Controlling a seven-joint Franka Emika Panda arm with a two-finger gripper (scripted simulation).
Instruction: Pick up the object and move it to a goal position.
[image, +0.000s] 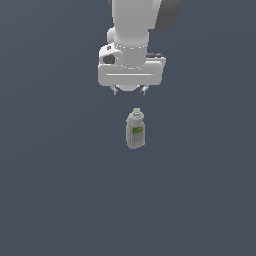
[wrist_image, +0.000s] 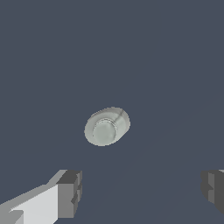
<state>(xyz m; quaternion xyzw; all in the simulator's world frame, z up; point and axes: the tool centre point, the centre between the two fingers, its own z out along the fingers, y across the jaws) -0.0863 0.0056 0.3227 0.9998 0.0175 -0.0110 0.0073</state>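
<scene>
The small grey-beige bottle (image: 135, 130) with a pale cap and green-and-white label stands upright on the dark grey surface in the exterior view. The wrist view shows it from above as a rounded cap and shoulders (wrist_image: 106, 127). My gripper (image: 129, 90) hangs open and empty above and slightly behind the bottle, clear of it. In the wrist view the gripper (wrist_image: 142, 190) shows two fingers (wrist_image: 70, 192) set wide apart, with the bottle off the line between them.
A plain dark grey surface (image: 60, 190) fills both views. No other objects show.
</scene>
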